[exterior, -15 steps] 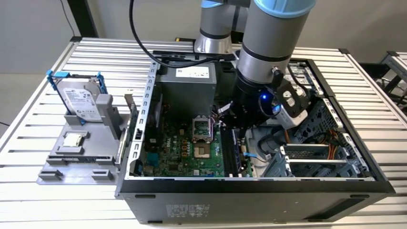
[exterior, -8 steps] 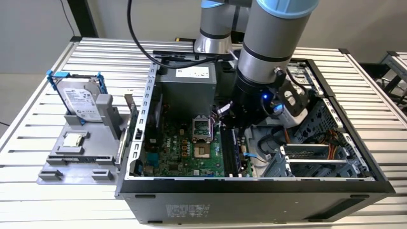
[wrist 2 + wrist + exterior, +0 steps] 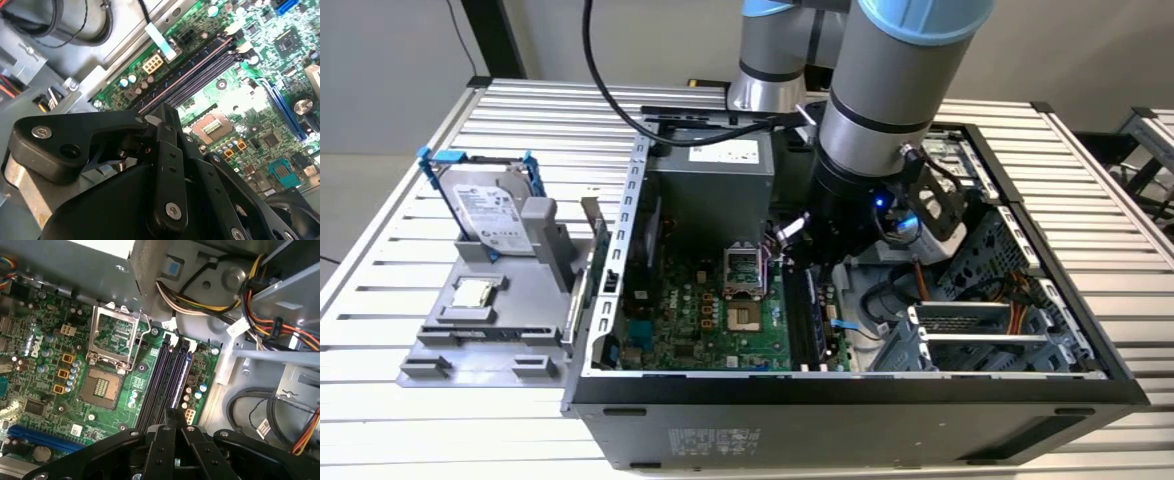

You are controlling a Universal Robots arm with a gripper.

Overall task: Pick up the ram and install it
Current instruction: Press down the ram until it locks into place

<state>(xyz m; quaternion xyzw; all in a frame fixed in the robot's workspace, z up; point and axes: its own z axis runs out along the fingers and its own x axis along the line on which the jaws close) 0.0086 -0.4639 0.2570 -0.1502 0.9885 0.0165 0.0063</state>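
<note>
My gripper reaches down into the open computer case, over the green motherboard. In both wrist views its black fingertips are pressed together, just above the near end of the long black memory slots. Nothing shows between the fingers. The slots lie side by side with white latches at their far end. The ram is hidden, or I cannot tell it from the slots. The open processor socket lies beside the slots.
A silver hard drive in a blue frame stands on a grey fixture at the exterior view's left, outside the case. Inside, the power supply, cable bundles and a metal drive cage crowd around the arm.
</note>
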